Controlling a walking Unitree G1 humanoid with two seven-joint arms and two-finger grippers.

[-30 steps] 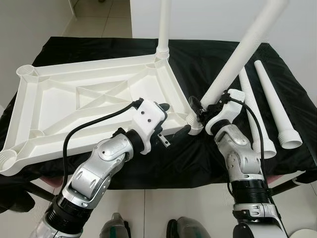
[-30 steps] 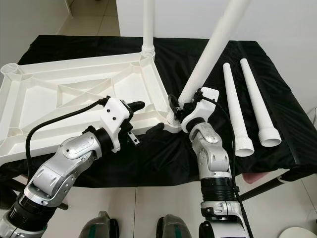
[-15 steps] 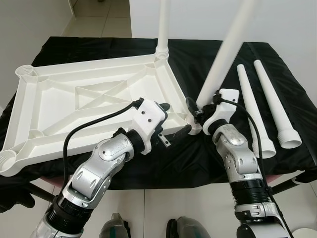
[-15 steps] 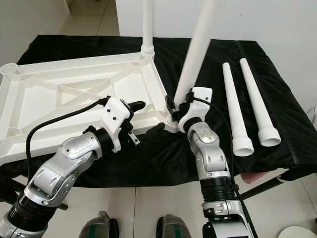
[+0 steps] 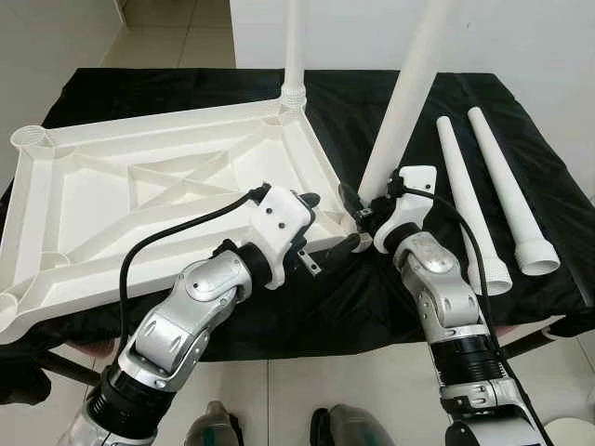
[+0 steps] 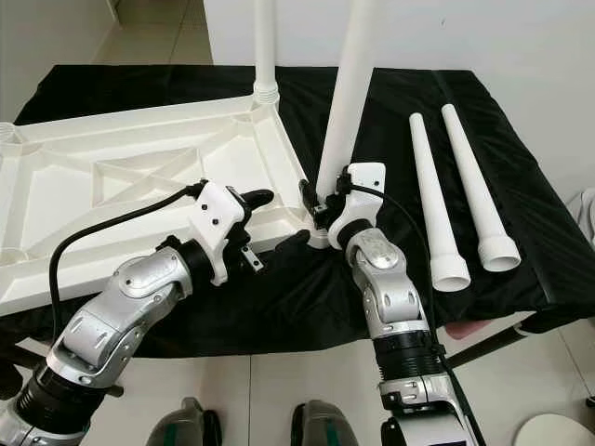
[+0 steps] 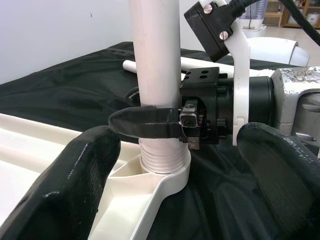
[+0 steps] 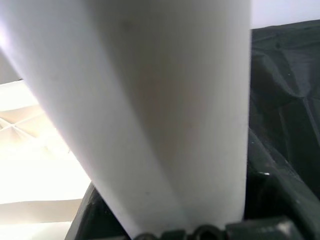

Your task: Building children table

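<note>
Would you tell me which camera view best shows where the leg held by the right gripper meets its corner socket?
The left wrist view: the leg stands in the corner socket, ribbed end visible, right gripper clamped just above. The eye views show that joint small, partly hidden by the grippers. The right wrist view shows blurred leg shaft.

Leg (image 5: 402, 107) held by right gripper (image 5: 357, 203): formerly tilted steeply to the right, now raised near upright, foot seated in the corner socket (image 7: 165, 172) of the tabletop (image 5: 158, 186). Right gripper: shifted slightly left with the leg, fingers clamped low on it just above the socket.
</note>
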